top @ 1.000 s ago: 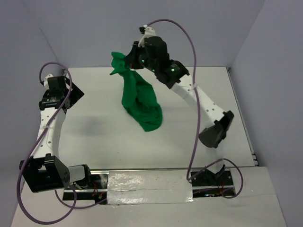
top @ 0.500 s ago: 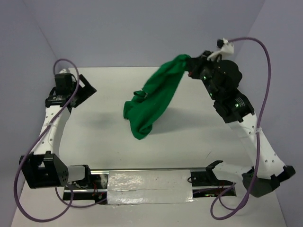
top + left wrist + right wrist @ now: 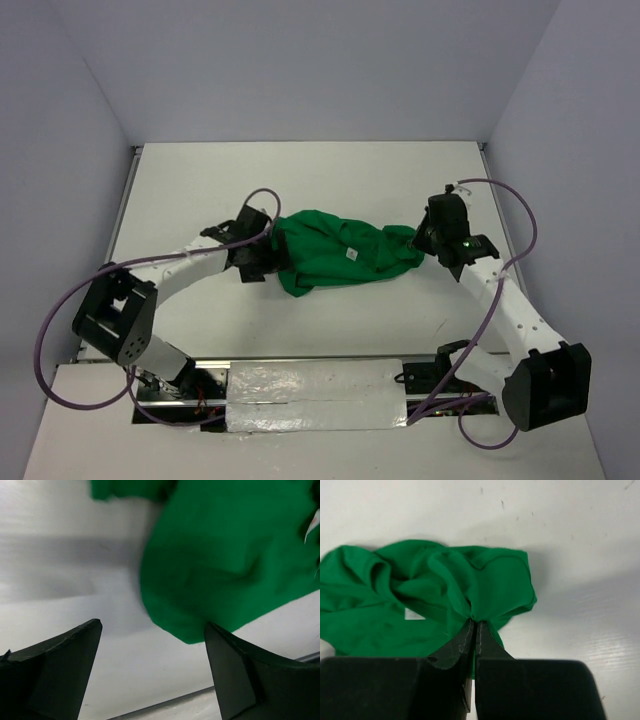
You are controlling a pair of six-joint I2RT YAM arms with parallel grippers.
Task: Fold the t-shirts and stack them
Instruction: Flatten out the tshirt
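Note:
The bright green t-shirt [image 3: 340, 258] lies crumpled in the middle of the white table, a small white label showing on it. My right gripper [image 3: 418, 240] is shut on its right edge; in the right wrist view the jaws [image 3: 475, 624] pinch a fold of the green cloth [image 3: 445, 590]. My left gripper [image 3: 268, 262] is open at the shirt's left end, low over the table. In the left wrist view its jaws [image 3: 152, 630] stand wide apart with the shirt's edge [image 3: 220, 570] just beyond them and nothing between them.
White table [image 3: 300, 170] closed in by grey walls at the back and both sides. Purple cables loop from both arms. A taped metal rail [image 3: 320, 385] with the arm bases runs along the near edge.
My right gripper has swung the hanging shirt down and laid it on the table, still gripping it. My left arm has moved from the far left in to the shirt's left end.

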